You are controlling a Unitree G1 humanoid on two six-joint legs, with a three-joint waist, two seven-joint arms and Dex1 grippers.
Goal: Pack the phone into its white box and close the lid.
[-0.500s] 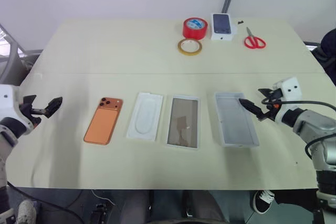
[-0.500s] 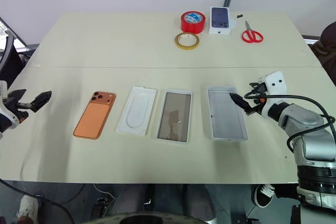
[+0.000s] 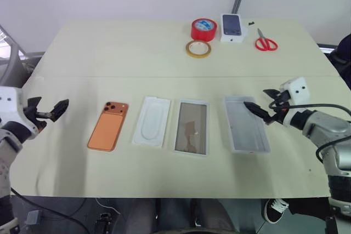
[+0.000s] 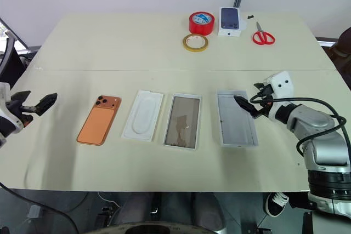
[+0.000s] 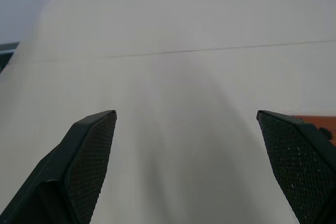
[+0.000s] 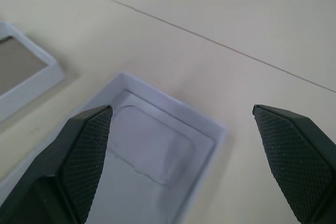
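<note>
**Phone and packaging laid out in a row, both grippers empty**

Places are given relative to the white box (image 3: 191, 127), the shallow tray with a brownish floor that lies near the middle of the cream table (image 3: 109, 47).

Farthest to the left of the white box, out by the table's left edge, the left gripper (image 3: 46, 112) hangs above the bare surface with its jaws spread wide and nothing between them. Its wrist view shows the two black fingers (image 5: 86, 161) far apart over the table top.

Nearer to the white box on that same side lies the phone (image 3: 108, 125), orange, back up, with its camera block at the far end. It rests flat on the table, apart from the gripper. Between the phone and the white box, just beside the box, lies a flat white insert (image 3: 152, 121) with an oval recess.

To the right of the white box lies the lid (image 3: 246, 124), a pale grey shell with its hollow side up. The right gripper (image 3: 259, 111) hovers over the lid's far right part, its jaws wide open and holding nothing.

Behind the white box, near the table's far edge, stand a red tape roll (image 3: 204, 29), a yellowish tape roll (image 3: 198, 49), a small white carton (image 3: 233, 28) printed with a dark phone, and red-handled scissors (image 3: 265, 42).
</note>
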